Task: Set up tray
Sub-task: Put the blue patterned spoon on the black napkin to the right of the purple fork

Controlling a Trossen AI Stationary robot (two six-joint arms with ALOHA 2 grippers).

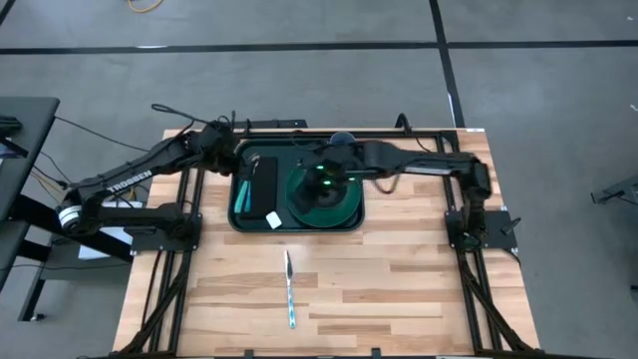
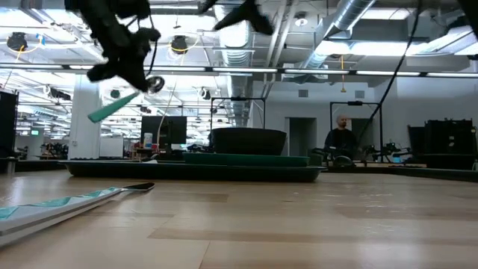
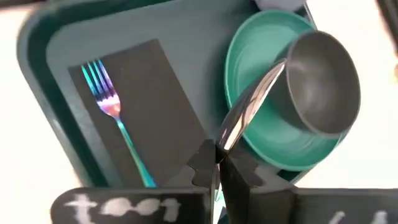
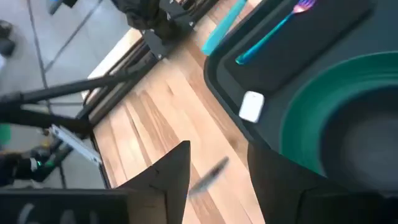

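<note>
The table (image 1: pixel 399 289) is carrying the tray (image 1: pixel 242 221) at its far centre, between the two arm bases. The tray's long axis is running left-right across the table, short sides facing the arms — approx. square to the table edge.

Inside the tray, the green plate (image 3: pixel 261 134) is occupying the right half with the dark bowl (image 3: pixel 323 84) sitting on it, likely so the heavier items are stacking in one spot. The black napkin (image 3: pixel 155 106) is lying in the left half, long axis front-to-back, with the fork (image 3: pixel 112 118) resting on it lengthwise, tines toward the far rim (probably a std. place-setting layout). A small white block (image 4: pixel 251 106) is sitting at the napkin's near end.

The left gripper (image 3: pixel 219 165) is hovering over the tray's left part, fingers pressed together on a spoon (image 3: pixel 249 106), pinching its handle so the bowl end is projecting ahead.

The right gripper (image 4: pixel 217 171) is hanging over the plate side, fingers spread, holding nothing.

A knife (image 1: pixel 289 289) is lying on the bare table nearer the front, well apart from the tray — judged not yet placed.
</note>
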